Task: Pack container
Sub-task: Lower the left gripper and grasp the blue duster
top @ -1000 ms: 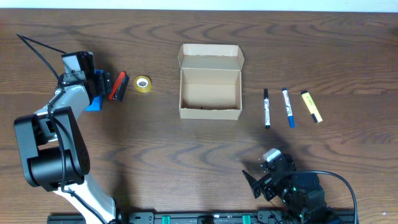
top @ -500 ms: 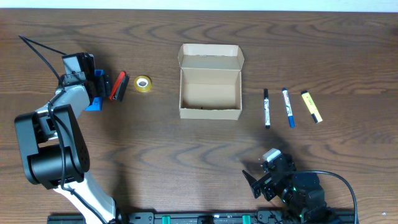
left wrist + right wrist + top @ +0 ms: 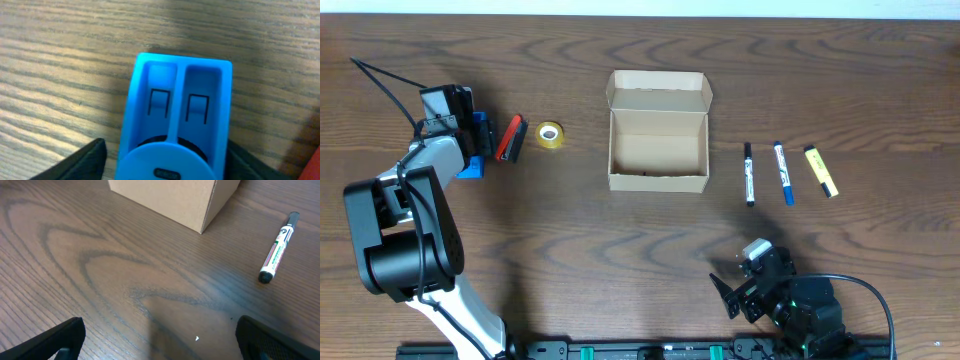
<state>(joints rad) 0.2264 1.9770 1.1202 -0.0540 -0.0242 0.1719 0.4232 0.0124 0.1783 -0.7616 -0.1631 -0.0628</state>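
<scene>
**While the container point(image 3: 658, 181) stands open mid-table, left gripper point(image 3: 165, 165) closes around blue plastic piece point(image 3: 180, 105)**

Right gripper point(image 3: 160, 330) gapes wide, empty, above the grained wood table point(image 3: 570, 250). One plain tan cardboard box, rectangular, flap up; three slim pens to its right: black marker point(image 3: 749, 173), blue marker point(image 3: 783, 172), yellow highlighter point(image 3: 821, 170); one yellow tape roll point(image 3: 550, 134) on its left

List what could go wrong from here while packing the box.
1. The left claw straddles the blue plastic block close beside a red-and-black object; lifting may knock that aside.
2. The open tan cardboard box looks light; a bumped wall may shift it.
3. The black-capped white marker may roll if the open right claw nudges it.
</scene>
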